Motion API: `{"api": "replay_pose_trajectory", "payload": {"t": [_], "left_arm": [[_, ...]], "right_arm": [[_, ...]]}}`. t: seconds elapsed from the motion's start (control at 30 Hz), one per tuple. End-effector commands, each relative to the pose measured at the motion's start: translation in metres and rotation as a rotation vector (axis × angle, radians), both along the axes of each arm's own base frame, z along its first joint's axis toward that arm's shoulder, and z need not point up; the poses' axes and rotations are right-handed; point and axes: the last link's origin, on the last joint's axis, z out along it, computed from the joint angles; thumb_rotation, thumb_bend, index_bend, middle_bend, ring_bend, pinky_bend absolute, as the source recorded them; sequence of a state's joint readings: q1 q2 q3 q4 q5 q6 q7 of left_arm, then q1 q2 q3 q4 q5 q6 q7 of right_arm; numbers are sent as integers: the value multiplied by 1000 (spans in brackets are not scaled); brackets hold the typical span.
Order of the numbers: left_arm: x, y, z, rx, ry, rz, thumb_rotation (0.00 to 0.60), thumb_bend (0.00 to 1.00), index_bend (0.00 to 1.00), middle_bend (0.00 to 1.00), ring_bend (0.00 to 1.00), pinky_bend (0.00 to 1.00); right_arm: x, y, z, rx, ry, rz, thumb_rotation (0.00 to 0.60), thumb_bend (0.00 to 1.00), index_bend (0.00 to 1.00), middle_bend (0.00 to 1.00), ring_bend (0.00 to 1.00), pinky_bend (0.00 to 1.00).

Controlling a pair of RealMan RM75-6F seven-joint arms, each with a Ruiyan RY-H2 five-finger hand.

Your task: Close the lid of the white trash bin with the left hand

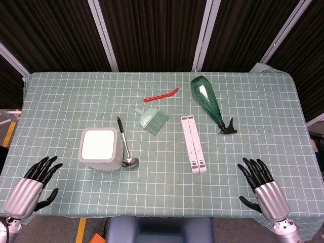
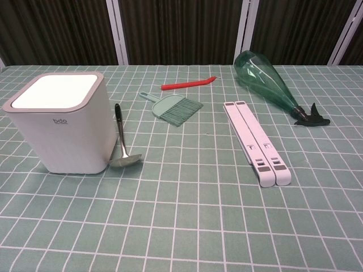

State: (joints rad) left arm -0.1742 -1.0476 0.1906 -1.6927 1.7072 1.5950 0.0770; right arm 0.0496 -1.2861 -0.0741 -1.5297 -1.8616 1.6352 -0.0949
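The white trash bin stands on the left part of the table with its lid lying flat and shut on top. My left hand hovers at the table's front left corner, well clear of the bin, fingers spread and empty. At the front right, my right hand is also spread and holds nothing. Neither hand appears in the chest view.
A metal ladle lies by the bin's right side. Further back lie a green dustpan brush, a red strip, a white folded stand and a green spray bottle on its side. The checked tablecloth covers the table.
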Motion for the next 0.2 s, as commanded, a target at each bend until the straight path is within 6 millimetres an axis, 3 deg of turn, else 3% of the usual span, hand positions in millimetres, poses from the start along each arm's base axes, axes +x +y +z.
{"api": "replay_pose_trajectory", "payload": {"t": [0.03,0.2], "left_arm": [[-17,-29,-8,-37,-38,83,600,392,86,0,0,0],[-18,-28,2,28,-14,89,600,390,78,0,0,0]], "right_arm": [[1,2,0,9,-12,3,600,163,0,0,0,0],[0,2,0,8,-8,1,600,163,0,0,0,0]]}}
